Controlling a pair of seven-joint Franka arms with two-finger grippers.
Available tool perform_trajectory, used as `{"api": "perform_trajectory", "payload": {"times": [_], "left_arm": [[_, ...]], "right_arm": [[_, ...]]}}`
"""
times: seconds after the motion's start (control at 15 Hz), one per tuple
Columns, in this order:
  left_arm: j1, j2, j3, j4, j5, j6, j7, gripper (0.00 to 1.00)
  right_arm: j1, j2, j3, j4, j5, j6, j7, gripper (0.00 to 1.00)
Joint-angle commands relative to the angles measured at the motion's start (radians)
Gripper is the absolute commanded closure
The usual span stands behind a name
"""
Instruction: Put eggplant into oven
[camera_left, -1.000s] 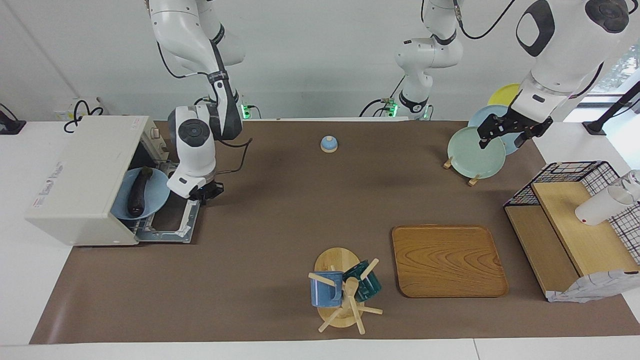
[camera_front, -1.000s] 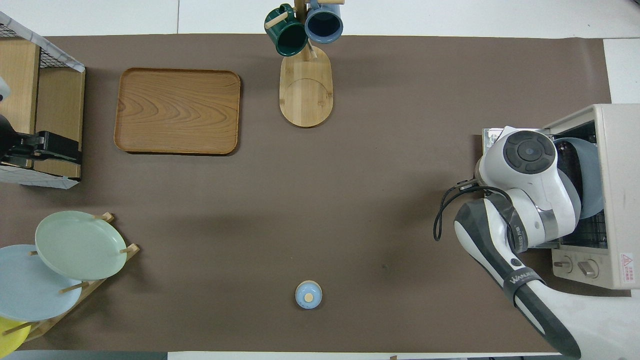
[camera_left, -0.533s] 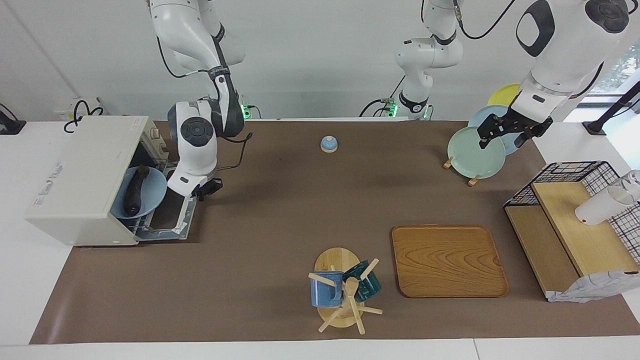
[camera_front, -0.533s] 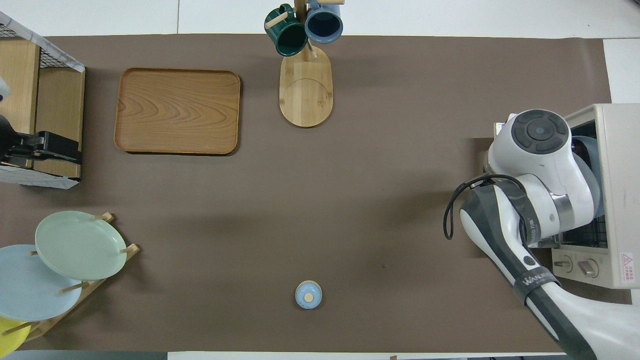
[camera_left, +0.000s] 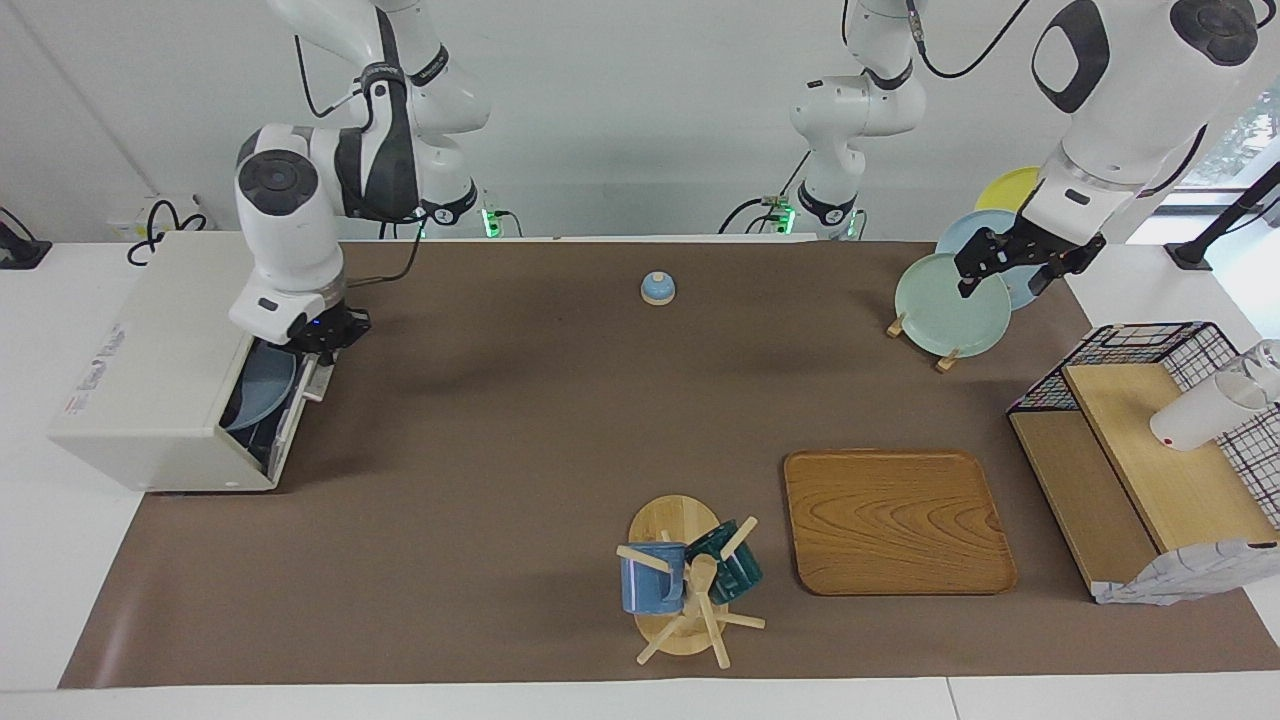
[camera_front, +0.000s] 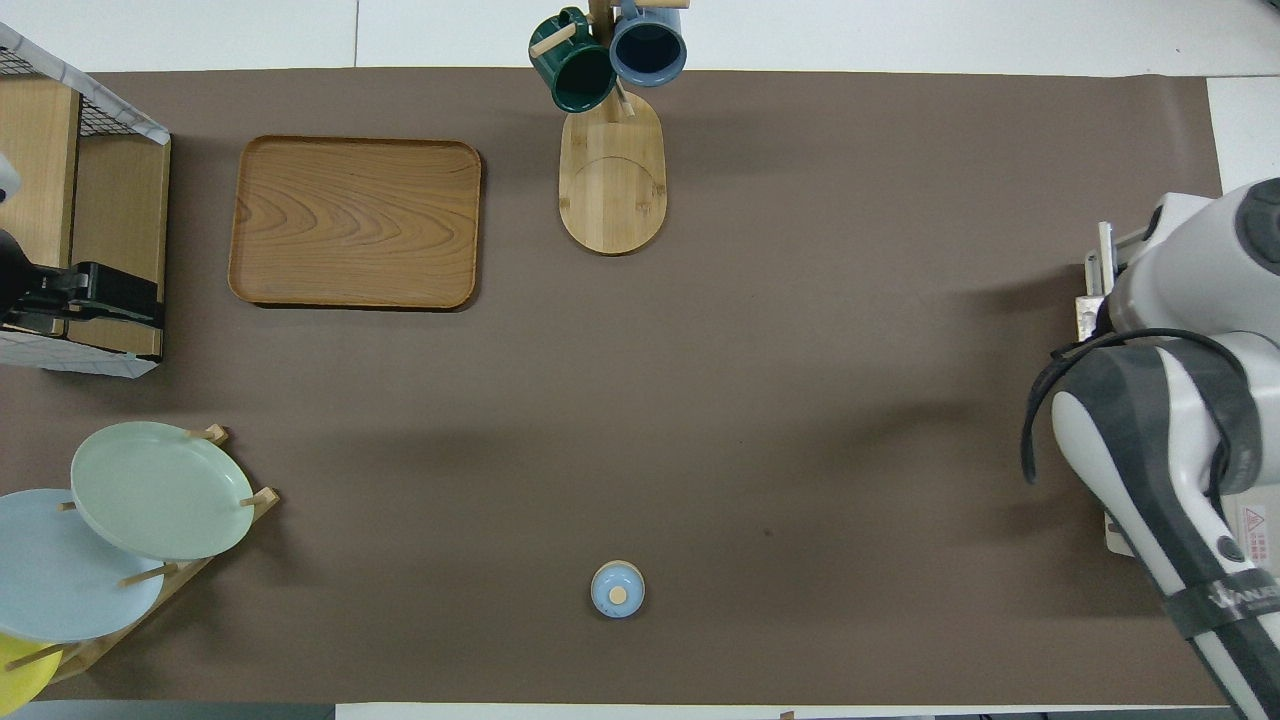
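The off-white oven stands at the right arm's end of the table, its door swung up and almost shut. Through the remaining gap I see part of a blue plate inside. The eggplant is hidden from both views. My right gripper is at the door's top edge. In the overhead view the right arm covers most of the oven; only the door's edge and a corner with a warning label show. My left gripper waits, open and empty, beside the plate rack; it also shows in the overhead view.
A plate rack with green, blue and yellow plates and a wire basket shelf with a white cup stand at the left arm's end. A wooden tray, a mug tree and a small blue knob are mid-table.
My right gripper swung the oven door up from lying flat to almost shut, moving up and toward the oven. The plate with the eggplant went from plain view to mostly hidden. The left arm stayed still.
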Motion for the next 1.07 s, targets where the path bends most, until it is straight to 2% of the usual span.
{"api": "perform_trajectory", "payload": {"times": [0.0, 0.13, 0.27, 0.4, 0.47, 0.53, 0.6, 0.67, 0.73, 1.0], "left_arm": [[-0.003, -0.005, 0.002, 0.000, 0.024, -0.014, -0.012, 0.00], [-0.003, -0.005, 0.002, 0.000, 0.024, -0.014, -0.012, 0.00], [-0.003, -0.005, 0.002, 0.000, 0.024, -0.012, -0.012, 0.00], [-0.003, -0.005, 0.002, 0.000, 0.024, -0.014, -0.012, 0.00], [-0.003, -0.005, 0.002, 0.000, 0.024, -0.012, -0.012, 0.00], [-0.003, -0.005, 0.002, 0.000, 0.024, -0.014, -0.012, 0.00], [-0.003, -0.005, 0.002, 0.000, 0.024, -0.014, -0.012, 0.00], [-0.003, -0.005, 0.002, 0.000, 0.024, -0.014, -0.012, 0.00], [-0.003, -0.005, 0.002, 0.000, 0.024, -0.014, -0.010, 0.00], [-0.003, -0.005, 0.002, 0.000, 0.024, -0.012, -0.012, 0.00]], "right_arm": [[-0.051, 0.024, -0.014, -0.023, -0.023, 0.003, -0.061, 1.00], [-0.053, -0.001, -0.017, -0.007, -0.012, -0.038, -0.074, 1.00], [-0.052, -0.001, -0.017, 0.145, 0.084, -0.220, -0.067, 1.00], [-0.061, 0.004, -0.018, 0.274, 0.166, -0.337, -0.064, 0.80], [-0.070, -0.001, -0.022, 0.303, 0.193, -0.356, -0.063, 0.67], [-0.071, -0.002, -0.022, 0.325, 0.209, -0.365, -0.063, 0.61], [-0.070, -0.001, -0.019, 0.343, 0.214, -0.374, -0.063, 0.50], [-0.067, 0.002, -0.019, 0.349, 0.217, -0.378, -0.058, 0.18], [-0.067, 0.001, -0.017, 0.354, 0.217, -0.379, -0.055, 0.00], [-0.058, 0.002, -0.011, 0.353, 0.258, -0.377, 0.066, 0.00]]}}
